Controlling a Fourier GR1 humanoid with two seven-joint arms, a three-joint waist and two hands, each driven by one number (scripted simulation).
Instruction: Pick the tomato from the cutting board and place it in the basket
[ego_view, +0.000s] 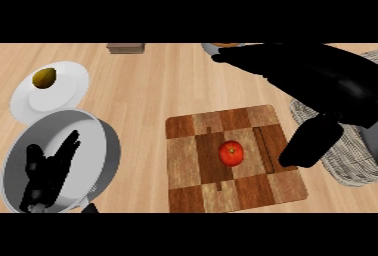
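- Red tomato (232, 153) sits mid cutting board (184, 165) on the tabletop (148, 90).
- Right robot hand (310, 145) hovers beside it, released, over the wicker basket (347, 165).
- Left robot hand (48, 170) rests open at lower left.

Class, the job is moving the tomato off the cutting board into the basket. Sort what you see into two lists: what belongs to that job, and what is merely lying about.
Belongs to the job:
tomato
cutting board
basket
right hand

Lying about:
white plate holding a brownish item
grey bowl
left hand, resting
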